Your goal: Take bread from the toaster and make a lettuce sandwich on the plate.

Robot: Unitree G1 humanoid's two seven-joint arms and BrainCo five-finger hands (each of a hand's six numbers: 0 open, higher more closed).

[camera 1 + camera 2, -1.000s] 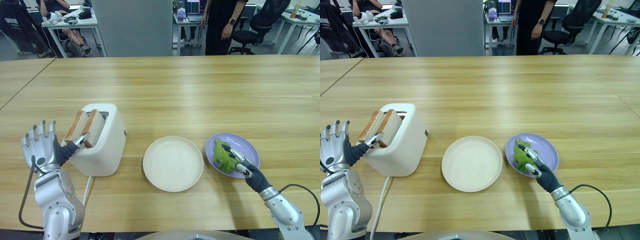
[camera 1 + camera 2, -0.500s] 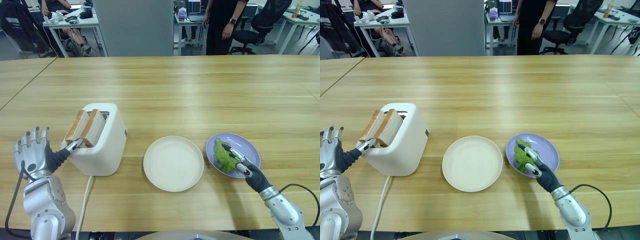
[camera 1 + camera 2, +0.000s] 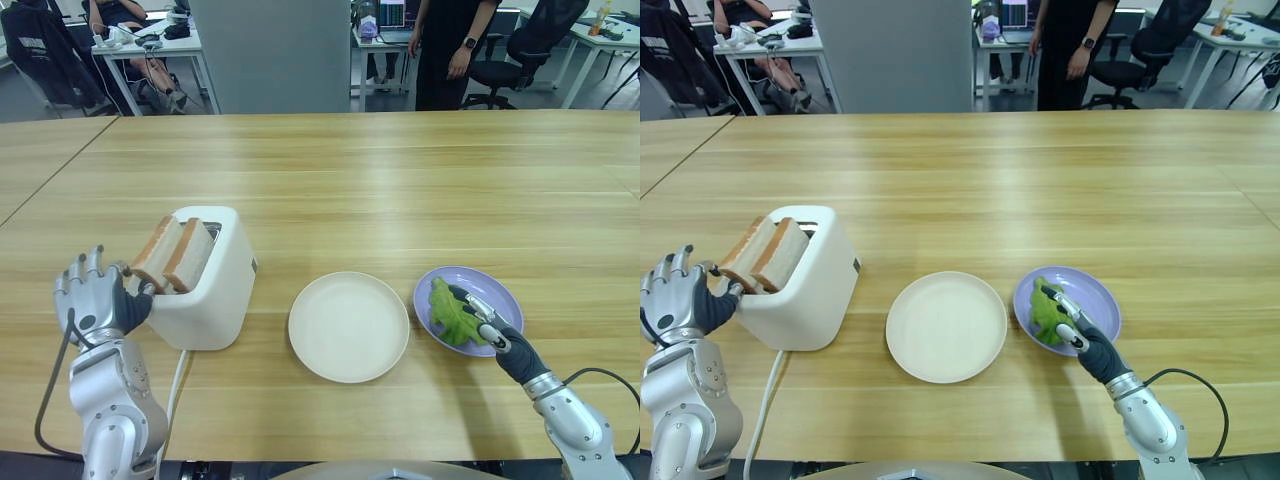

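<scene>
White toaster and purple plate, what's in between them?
A round cream plate lies between the white toaster and the purple plate, in both eye views.

1. The toaster (image 3: 210,290) stands on the table (image 3: 400,180), to the left, with two bread slices (image 3: 175,254) upright side by side in its slots.
2. The left hand (image 3: 93,300) is just left of the toaster, beside the bread.
3. The plate (image 3: 348,326) lies right of the toaster, in the middle.
4. A dish (image 3: 497,291) lies just right of the plate, with the lettuce (image 3: 450,312) in it.
5. The right hand (image 3: 497,337) is at the dish's near edge, above the lettuce.

Silver arms; left hand (image 3: 95,300), right hand (image 3: 496,336) partly black (cables trailing).
</scene>
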